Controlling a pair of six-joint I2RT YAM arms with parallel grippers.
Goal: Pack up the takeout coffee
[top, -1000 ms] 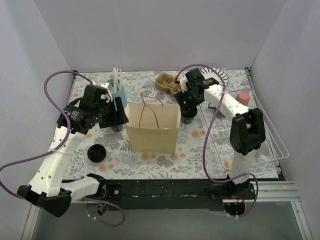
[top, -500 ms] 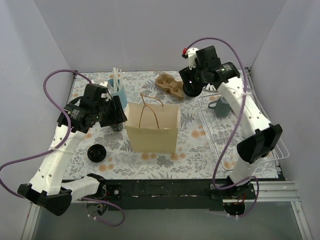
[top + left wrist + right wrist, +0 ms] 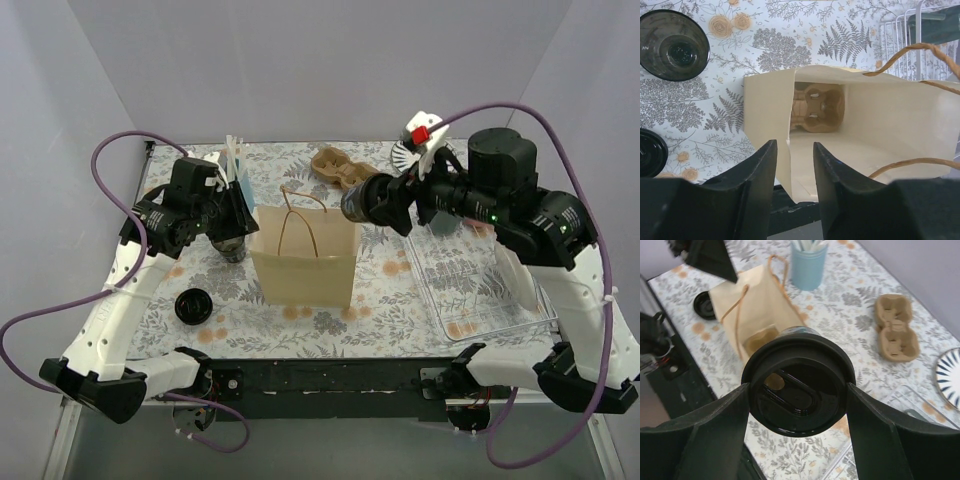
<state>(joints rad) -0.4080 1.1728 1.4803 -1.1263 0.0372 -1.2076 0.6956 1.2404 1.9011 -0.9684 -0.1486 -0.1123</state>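
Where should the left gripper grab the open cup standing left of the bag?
Likely the round side wall of the open cup, below the rim, coming from its left: it stands upright, mouth up, and the bag stands on its right.

Takeout coffee [image 3: 357, 203] right of bag [image 3: 305, 265], lid [image 3: 193, 306] left

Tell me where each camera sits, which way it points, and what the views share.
Top external: above and behind the bases, looking down on the table; the left arm and right arm both show.
Left wrist: on the left arm, looking down into the open paper bag; its own fingers show at the bottom.
Right wrist: on the right arm, looking down past the lidded coffee cup clamped between its fingers.
Shared: all three show the paper bag.
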